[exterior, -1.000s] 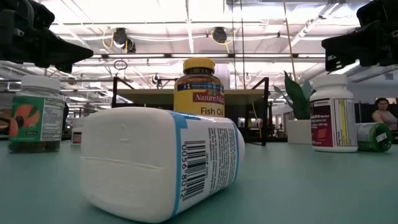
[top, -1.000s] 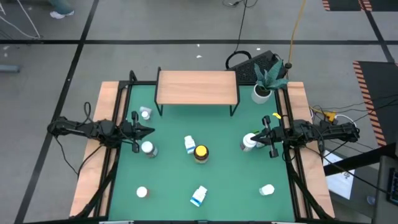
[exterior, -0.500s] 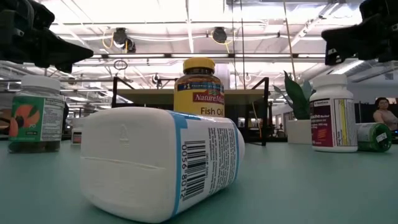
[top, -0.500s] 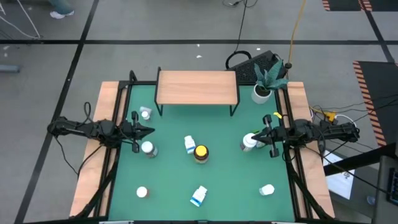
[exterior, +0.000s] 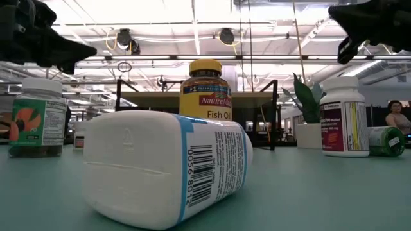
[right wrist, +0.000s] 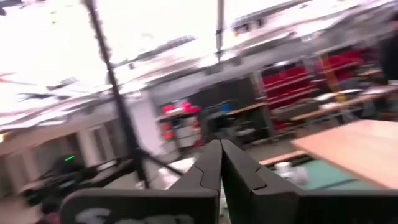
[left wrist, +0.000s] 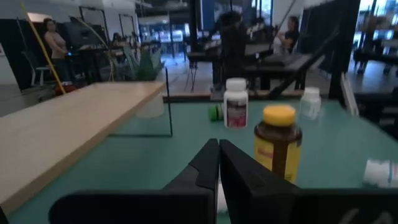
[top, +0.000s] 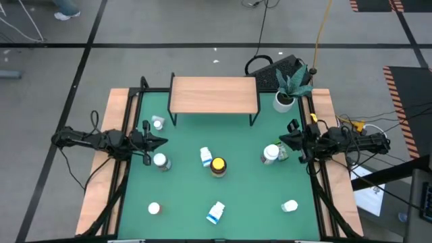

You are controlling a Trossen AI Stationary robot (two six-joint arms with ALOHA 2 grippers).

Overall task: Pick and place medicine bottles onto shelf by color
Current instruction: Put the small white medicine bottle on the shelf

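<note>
Several medicine bottles are scattered on the green mat. An amber one with a yellow lid [top: 218, 165] stands mid-table beside a white one [top: 206, 156]. A white bottle [top: 271, 154] stands at the right next to a green one [exterior: 385, 141] lying on its side. A blue-labelled one [exterior: 160, 168] lies near the front. The shelf [top: 213, 94] stands on its black legs at the far side. My left gripper [top: 164, 141] hovers shut at the left, pointing level toward the amber bottle [left wrist: 278, 140]. My right gripper [top: 282, 139] hovers shut at the right, tipped upward above the white bottle.
A white plant pot [top: 284, 101] stands at the far right corner beside the shelf. Wooden side boards [top: 101, 182] flank the mat. More white bottles sit at the left [top: 160, 160], the far left [top: 158, 123] and along the near edge [top: 154, 208], [top: 289, 206].
My right gripper has tipped its fingers upward, rolled about its axis and risen a little, staying shut. The bottles have stayed where they were.
</note>
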